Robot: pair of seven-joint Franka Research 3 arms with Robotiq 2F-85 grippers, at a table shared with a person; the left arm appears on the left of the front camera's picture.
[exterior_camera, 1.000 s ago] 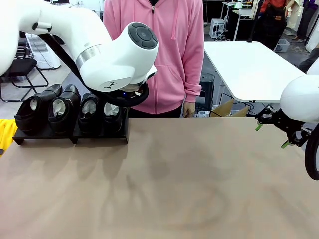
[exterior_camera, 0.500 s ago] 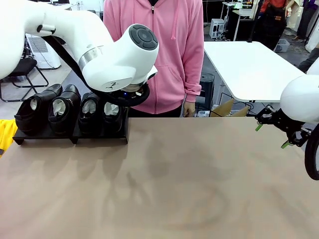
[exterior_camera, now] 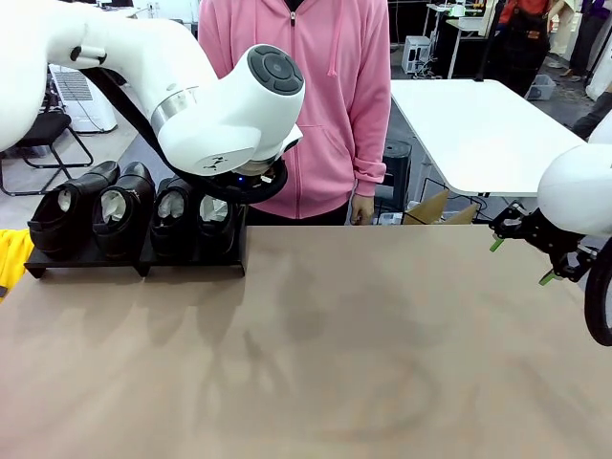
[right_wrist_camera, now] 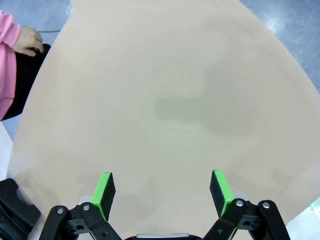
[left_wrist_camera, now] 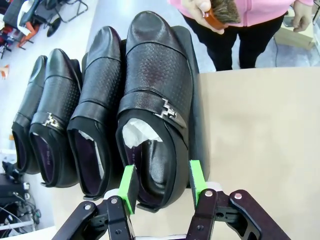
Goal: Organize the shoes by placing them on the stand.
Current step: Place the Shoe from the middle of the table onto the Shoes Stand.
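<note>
Black leather shoes point(left_wrist_camera: 100, 110) fill the stand point(exterior_camera: 134, 260); left gripper point(left_wrist_camera: 161, 185) clasps the end shoe point(left_wrist_camera: 157, 100), right gripper point(right_wrist_camera: 162, 192) gapes empty.

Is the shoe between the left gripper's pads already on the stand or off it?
On it: the shoe lies flat on the stand beside three others, with the left gripper around its heel.

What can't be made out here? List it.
- Front view: left gripper hidden behind the left arm's wrist.
- Left wrist view: whether the green pads press the rightmost shoe or only flank its heel.
- Left wrist view: the object in the person's hand, cut off by the top edge.
</note>
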